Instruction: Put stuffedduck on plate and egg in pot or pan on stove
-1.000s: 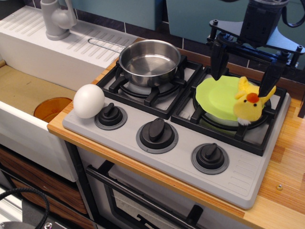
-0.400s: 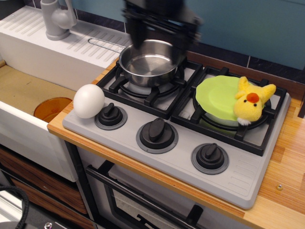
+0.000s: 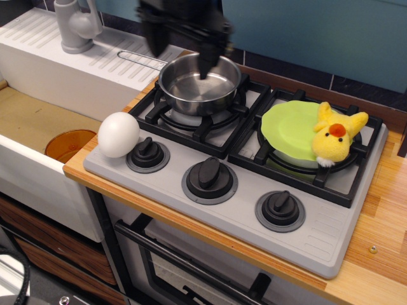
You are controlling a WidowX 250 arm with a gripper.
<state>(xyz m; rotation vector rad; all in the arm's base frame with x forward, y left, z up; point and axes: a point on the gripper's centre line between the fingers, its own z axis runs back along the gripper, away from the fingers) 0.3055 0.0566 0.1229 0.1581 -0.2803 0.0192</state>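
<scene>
The yellow stuffedduck [image 3: 335, 135] lies on the right edge of the lime-green plate [image 3: 291, 130], which rests on the right burner of the grey stove [image 3: 318, 236]. The white egg [image 3: 118, 134] sits at the stove's front left corner, beside the left knob. The empty steel pot [image 3: 200, 82] stands on the left burner. My gripper [image 3: 180, 56] is a blurred dark shape above the pot's far left rim, fingers spread and empty, far from the egg and duck.
Three black knobs [image 3: 209, 175] line the stove front. A white sink [image 3: 38, 121] with a grey faucet [image 3: 76, 25] and an orange cup [image 3: 68, 144] lies to the left. Wooden counter [image 3: 381, 222] runs along the right. An oven door is below.
My gripper has left the duck on the plate and swung left across the stove, from above the plate to above the pot's left side. The duck, egg and pot have not moved.
</scene>
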